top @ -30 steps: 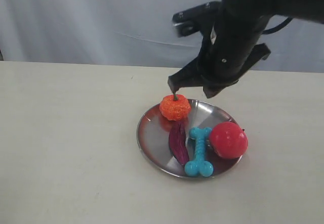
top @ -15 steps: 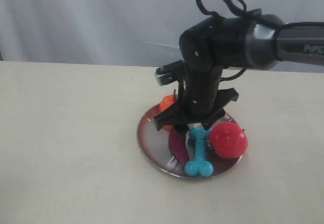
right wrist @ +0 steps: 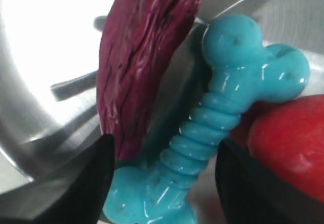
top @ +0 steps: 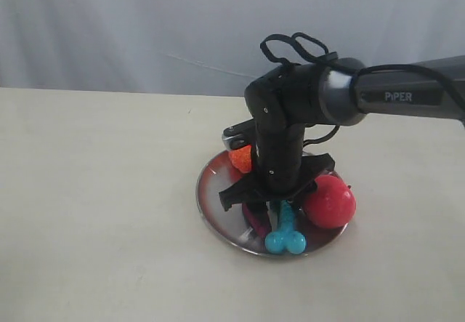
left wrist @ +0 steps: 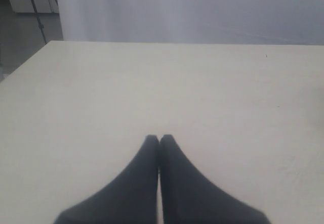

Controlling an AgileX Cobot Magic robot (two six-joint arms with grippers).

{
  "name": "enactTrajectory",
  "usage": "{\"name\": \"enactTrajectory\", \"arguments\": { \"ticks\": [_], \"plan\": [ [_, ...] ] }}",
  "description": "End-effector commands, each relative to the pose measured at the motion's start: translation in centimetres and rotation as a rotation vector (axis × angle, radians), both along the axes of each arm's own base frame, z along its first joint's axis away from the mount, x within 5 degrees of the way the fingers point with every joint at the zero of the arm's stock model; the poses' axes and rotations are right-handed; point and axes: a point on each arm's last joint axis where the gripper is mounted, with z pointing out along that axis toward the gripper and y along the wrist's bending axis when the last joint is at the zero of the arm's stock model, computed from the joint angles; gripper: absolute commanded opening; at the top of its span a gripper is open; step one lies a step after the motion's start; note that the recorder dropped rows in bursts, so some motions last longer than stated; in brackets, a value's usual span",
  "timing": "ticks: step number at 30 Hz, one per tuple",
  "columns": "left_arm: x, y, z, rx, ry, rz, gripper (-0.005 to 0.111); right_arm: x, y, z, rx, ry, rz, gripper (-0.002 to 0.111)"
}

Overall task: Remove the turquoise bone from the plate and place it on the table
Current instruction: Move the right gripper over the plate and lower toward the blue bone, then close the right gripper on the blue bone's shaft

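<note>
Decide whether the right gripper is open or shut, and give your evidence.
Open. The right gripper has its fingers apart, one either side of the bone on the plate.

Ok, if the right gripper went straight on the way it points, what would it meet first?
Most likely the turquoise ribbed rubber bone: the open right gripper straddles its shaft, so the bone would slide between the fingers before their tips reach the shiny round metal plate. Depth is hard to judge.

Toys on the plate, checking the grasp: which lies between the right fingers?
The turquoise bone: ribbed shaft centred there, purple pod and red ball to either side.
</note>
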Motion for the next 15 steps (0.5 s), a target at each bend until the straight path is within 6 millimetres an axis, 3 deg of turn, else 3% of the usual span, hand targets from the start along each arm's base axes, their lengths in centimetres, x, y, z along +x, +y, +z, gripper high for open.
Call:
{"name": "enactTrajectory", "arguments": {
  "ticks": [1,7,15],
  "plan": [
    [0.0,0.0,0.0,-0.004,-0.004,-0.007,0.000,0.2,-0.5,0.2,-0.019,-0.009,-0.009,0.057],
    [0.0,0.0,0.0,-0.002,-0.004,-0.006,0.000,-0.2,-3.1,-0.5,-0.004,0.039,-0.088,0.057],
    [0.0,0.0,0.0,-0.002,-0.004,-0.006,0.000,-0.3,-3.4,-1.7,0.041,-0.001,-0.063,0.057]
  ]
}}
